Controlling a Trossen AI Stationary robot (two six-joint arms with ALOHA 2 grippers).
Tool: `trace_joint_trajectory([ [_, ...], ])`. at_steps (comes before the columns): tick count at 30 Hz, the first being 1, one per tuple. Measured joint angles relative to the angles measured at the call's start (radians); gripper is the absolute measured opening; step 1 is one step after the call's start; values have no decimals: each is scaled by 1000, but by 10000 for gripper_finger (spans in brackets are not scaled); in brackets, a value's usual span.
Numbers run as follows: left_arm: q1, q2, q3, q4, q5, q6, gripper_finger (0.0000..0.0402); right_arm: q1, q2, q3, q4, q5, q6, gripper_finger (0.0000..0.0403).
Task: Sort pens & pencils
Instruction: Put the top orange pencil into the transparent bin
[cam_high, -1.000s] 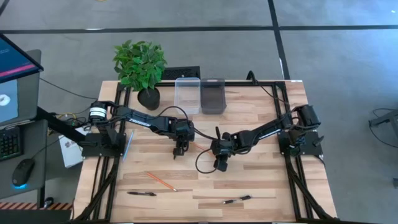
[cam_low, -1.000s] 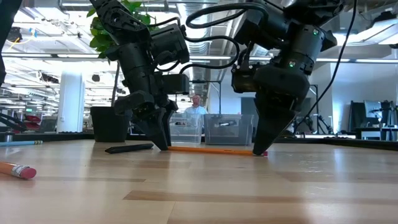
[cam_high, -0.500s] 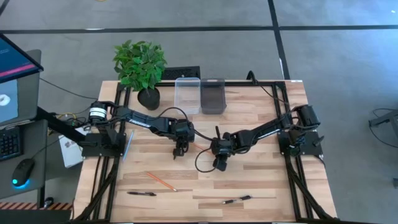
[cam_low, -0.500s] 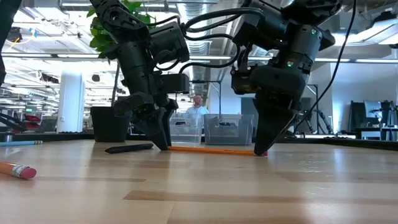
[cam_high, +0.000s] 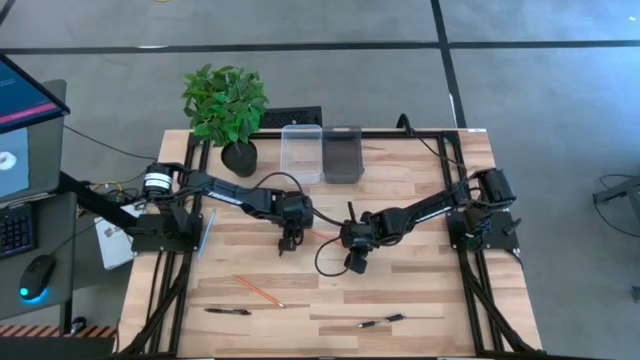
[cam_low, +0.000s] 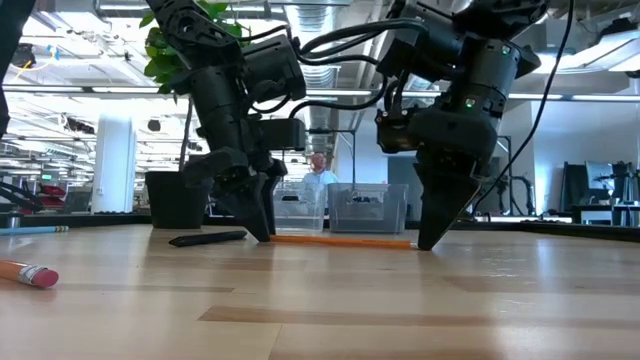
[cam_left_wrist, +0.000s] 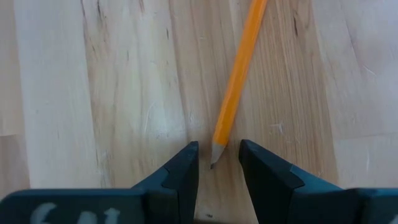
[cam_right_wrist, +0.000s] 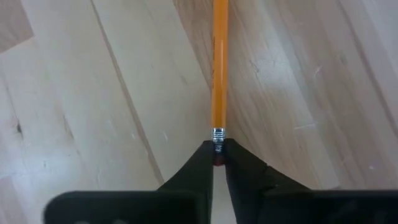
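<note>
Mid-desk, your right gripper (cam_right_wrist: 218, 163) pinches the eraser end of a pencil (cam_low: 340, 241); left gripper (cam_left_wrist: 217, 168) straddles its tip, parted. Near the front edge, pens (cam_high: 228, 311) and another pencil (cam_high: 259, 291) remain unsorted.

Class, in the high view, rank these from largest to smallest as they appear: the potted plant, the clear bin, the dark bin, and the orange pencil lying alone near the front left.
1. potted plant
2. clear bin and dark bin: they look about alike, so no ranking between them
3. orange pencil, thin and shortest
</note>
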Motion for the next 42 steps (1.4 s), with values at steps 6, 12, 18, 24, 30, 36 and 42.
trace_joint_trajectory([
  [6,2,2,27,-9,17,19,112,0,-2,0,-2,-1,-4,24],
  [12,2,2,29,-12,18,28,112,-4,-2,0,-2,-7,-6,31],
  [18,1,2,30,-13,10,50,112,-12,-2,0,0,-14,-29,24],
  [24,2,2,30,-12,24,70,94,-12,-2,0,1,-11,-32,32],
  [30,1,2,30,-12,40,53,26,-12,-2,0,1,-7,-33,24],
  [36,0,1,30,-13,60,50,19,-12,-2,0,2,-7,-28,27],
  [42,0,61,44,-6,67,23,59,-12,-2,0,3,-6,-28,24],
])
